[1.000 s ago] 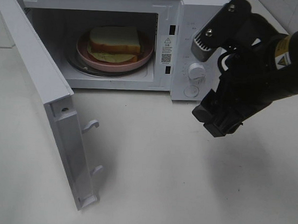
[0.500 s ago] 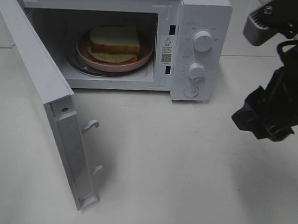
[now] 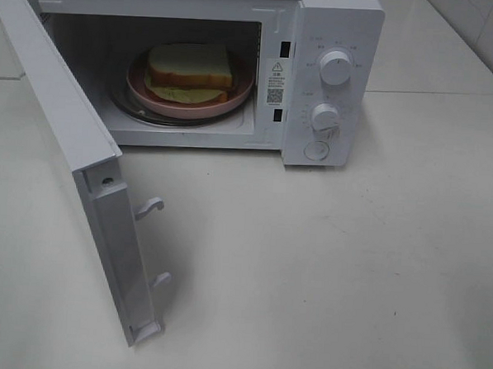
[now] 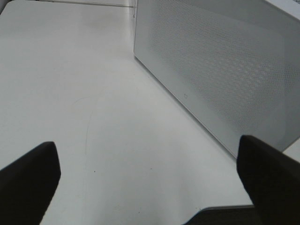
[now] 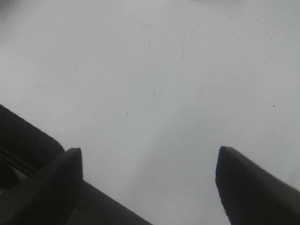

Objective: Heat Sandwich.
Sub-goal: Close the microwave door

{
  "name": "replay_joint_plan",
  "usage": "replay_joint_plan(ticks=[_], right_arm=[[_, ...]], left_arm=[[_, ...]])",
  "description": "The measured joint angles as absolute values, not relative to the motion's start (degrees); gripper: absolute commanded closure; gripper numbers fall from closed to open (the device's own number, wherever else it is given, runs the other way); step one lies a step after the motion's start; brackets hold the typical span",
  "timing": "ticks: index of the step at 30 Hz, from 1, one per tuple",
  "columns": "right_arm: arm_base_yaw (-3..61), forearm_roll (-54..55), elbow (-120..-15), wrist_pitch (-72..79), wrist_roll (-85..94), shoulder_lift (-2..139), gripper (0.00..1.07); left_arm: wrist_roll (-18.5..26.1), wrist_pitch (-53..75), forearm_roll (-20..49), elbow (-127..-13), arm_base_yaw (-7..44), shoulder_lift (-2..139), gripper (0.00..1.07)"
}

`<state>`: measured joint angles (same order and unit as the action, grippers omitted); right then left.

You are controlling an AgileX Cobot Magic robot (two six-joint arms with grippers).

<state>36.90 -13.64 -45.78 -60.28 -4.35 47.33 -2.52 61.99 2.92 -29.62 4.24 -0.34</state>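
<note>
Obs. 1, high camera. The microwave [image 3: 338, 16] sits at the back of the white table [image 3: 308, 279]. Its door [image 3: 60, 117] is swung fully open toward you on the left side, with two latch hooks [image 3: 150, 206] showing on its inner edge.

Obs. 2. The sandwich [image 3: 190, 66] is inside the microwave, lying flat on the pink plate [image 3: 184, 108]. The plate rests on the glass turntable [image 3: 130, 112]. The top slice is white with a tan crust, and orange and pale yellow-green filling shows at the front edge. The sandwich is smaller than the plate, whose rim is visible around it.

Obs. 3. The control panel, right of the opening, has an upper knob [image 3: 336, 67], a lower knob [image 3: 325, 117] and a round button [image 3: 317, 150] beneath them.

Obs. 4, left wrist camera. Your left gripper [image 4: 147, 150] has its jaws spread wide, with nothing between the dark fingers [image 4: 28, 178] but bare table. It holds nothing. The perforated outer face of the door is near, ahead of it and off to one side, not touching.

Obs. 5, right wrist camera. Your right gripper [image 5: 149, 154] also stands well open and holds nothing. Its fingers [image 5: 253, 187] frame plain table surface.

Obs. 6. Neither gripper is near the sandwich, and both are well apart from the microwave opening.
</note>
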Motion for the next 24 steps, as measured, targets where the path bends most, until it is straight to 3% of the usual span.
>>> replay_joint_plan(ticks=[17, 24], right_arm=[[36.9, -13.7, -43.7, -69.3, -6.3, 28.4, 0.31], [30.0, -13.7, -36.2, -69.7, -7.0, 19.7, 0.31]], left_arm=[[-2.5, 62.0, 2.9, -29.6, 4.2, -0.3, 0.10], [-2.5, 62.0, 2.9, -29.6, 4.2, -0.3, 0.10]])
